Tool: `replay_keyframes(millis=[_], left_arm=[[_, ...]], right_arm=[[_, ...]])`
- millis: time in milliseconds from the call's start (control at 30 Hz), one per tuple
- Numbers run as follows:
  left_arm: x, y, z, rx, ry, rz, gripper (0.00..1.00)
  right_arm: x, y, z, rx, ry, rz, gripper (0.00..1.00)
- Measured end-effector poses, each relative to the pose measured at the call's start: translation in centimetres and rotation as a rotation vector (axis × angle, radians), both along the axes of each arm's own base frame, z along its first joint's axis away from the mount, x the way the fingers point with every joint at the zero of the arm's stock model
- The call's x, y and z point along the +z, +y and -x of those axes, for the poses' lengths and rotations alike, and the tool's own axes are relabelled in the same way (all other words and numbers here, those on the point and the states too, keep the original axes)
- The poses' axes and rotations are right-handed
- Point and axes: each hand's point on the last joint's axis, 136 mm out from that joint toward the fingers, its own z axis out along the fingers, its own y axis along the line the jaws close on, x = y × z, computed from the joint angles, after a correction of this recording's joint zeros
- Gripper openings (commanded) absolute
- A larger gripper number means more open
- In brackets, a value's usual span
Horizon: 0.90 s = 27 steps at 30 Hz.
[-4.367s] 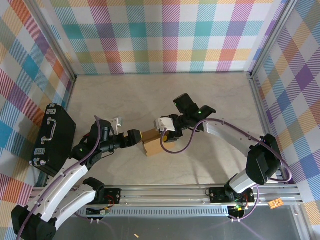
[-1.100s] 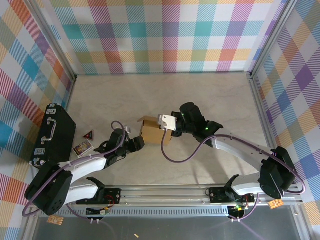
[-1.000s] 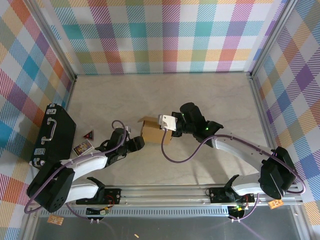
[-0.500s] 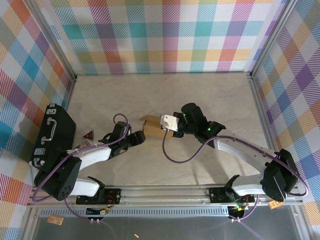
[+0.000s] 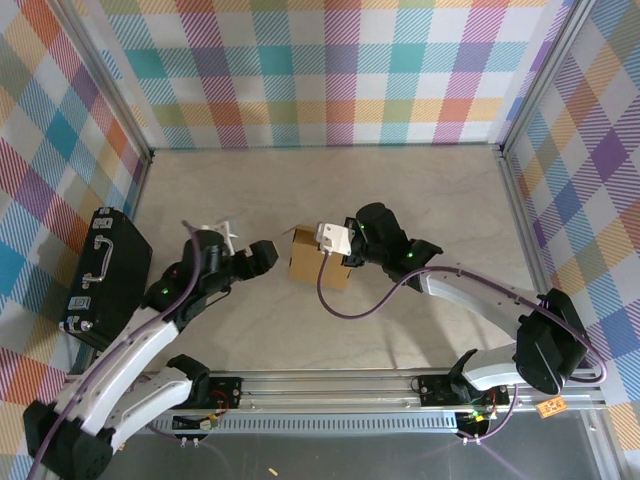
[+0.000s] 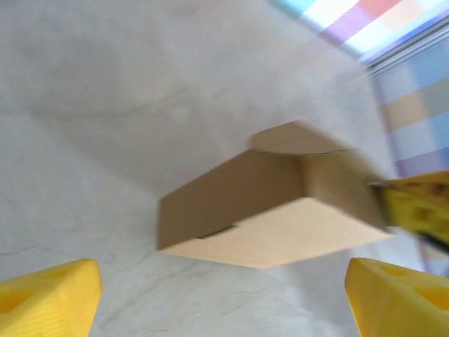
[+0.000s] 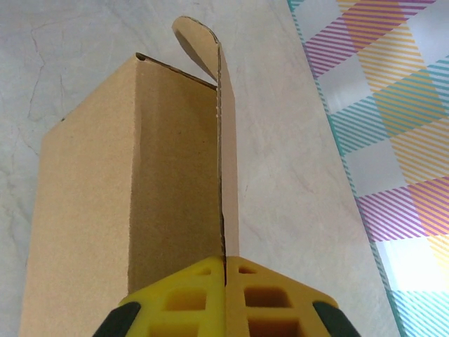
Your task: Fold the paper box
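Note:
The paper box (image 5: 310,260), plain brown cardboard folded into a small block, sits at mid table. In the left wrist view the paper box (image 6: 266,210) appears with a rounded tab sticking up at its far side. My right gripper (image 5: 343,252) is shut on a thin upright flap (image 7: 229,147) at the box's right side, and its yellow fingers meet on the flap's edge at the right gripper (image 7: 226,265). My left gripper (image 5: 266,256) stands open a short way left of the box, touching nothing. In its wrist view the left gripper (image 6: 224,302) has its yellow fingertips (image 6: 45,298) far apart.
A black hard case (image 5: 105,272) with a handle lies at the table's left edge, beside the left arm. Plaid walls close in the back and both sides. A metal rail (image 5: 350,383) runs along the near edge.
My left gripper has pulled back leftward from the box, and its arm has risen. The box has shifted slightly. The right gripper has shut on the flap.

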Motion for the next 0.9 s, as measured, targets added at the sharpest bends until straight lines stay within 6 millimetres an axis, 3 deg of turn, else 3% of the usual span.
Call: replay_keyframes(millis=[133, 333, 567, 667, 800, 900], left_arm=[[3.6, -1.0, 1.1, -0.098, -0.100, 0.038, 0.89], [4.5, -3.5, 0.4, -0.342, -0.158, -0.145, 0.82], [7.6, -3.6, 0.5, -0.552, -0.309, -0.416, 0.78], [7.3, -4.0, 0.5, -0.633, -0.326, -0.494, 0.76], [5.2, -4.9, 0.7, -0.741, -0.304, -0.562, 0.74], [4.0, -5.9, 1.0, -0.809, -0.303, -0.599, 0.65]], right_arm=[[0.6, 0.4, 0.1, 0.030, -0.025, -0.011, 0.00], [1.7, 0.8, 1.5, 0.119, -0.058, -0.030, 0.00], [2.3, 1.1, 2.6, 0.196, -0.088, -0.031, 0.00], [2.4, 1.1, 2.8, 0.211, -0.100, -0.029, 0.00], [2.5, 1.1, 3.0, 0.221, -0.104, -0.030, 0.00], [2.6, 1.1, 3.1, 0.226, -0.104, -0.034, 0.00]])
